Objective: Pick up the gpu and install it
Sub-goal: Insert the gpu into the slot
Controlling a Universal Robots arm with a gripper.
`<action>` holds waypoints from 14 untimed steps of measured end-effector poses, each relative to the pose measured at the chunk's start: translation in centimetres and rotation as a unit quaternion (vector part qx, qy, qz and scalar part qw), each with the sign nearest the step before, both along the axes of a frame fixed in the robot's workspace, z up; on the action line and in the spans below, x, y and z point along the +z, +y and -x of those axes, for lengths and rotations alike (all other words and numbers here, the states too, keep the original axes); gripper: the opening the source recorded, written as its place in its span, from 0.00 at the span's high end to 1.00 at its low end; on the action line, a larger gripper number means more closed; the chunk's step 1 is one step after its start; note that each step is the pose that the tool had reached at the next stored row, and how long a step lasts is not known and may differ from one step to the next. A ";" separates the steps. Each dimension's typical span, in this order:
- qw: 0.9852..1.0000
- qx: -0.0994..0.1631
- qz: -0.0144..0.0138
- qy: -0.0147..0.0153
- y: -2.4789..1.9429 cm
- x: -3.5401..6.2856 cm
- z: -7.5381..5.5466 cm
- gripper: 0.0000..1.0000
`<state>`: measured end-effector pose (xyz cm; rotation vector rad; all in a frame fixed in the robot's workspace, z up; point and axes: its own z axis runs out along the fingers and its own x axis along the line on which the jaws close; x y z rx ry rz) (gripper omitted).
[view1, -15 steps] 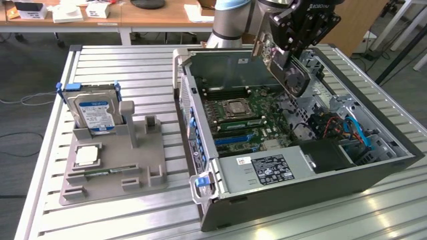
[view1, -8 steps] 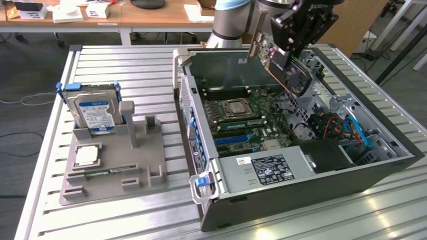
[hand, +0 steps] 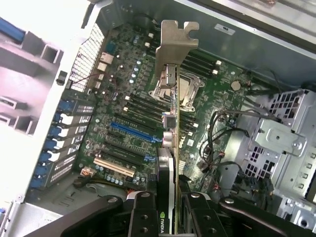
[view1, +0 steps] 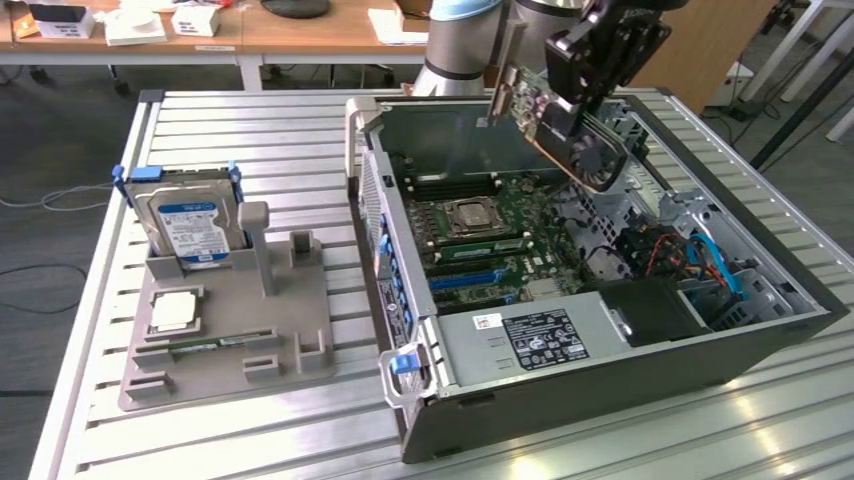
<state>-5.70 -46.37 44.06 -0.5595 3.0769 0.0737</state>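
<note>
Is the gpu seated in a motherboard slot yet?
No, the gpu is held in the jaws, tilted in the air above the open case, clear of the motherboard.

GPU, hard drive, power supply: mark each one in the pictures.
gpu (view1: 594,155), exterior view, on its black fan shroud.
hard drive (view1: 187,228), exterior view, on its blue-white label.
power supply (view1: 531,340), exterior view, on its black sticker.

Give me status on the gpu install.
Done: pickup. The gpu is clamped in the gripper, clear of the table.
In hand: the card hangs tilted above the open case, over the motherboard.
Left: seating. The card is above the board and not yet in a slot.
</note>
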 end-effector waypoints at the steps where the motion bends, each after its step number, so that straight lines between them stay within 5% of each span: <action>1: 1.000 0.006 0.000 0.000 0.00 0.00 0.0 0.73; 14: 0.997 0.079 0.000 0.000 0.00 0.00 0.0 0.73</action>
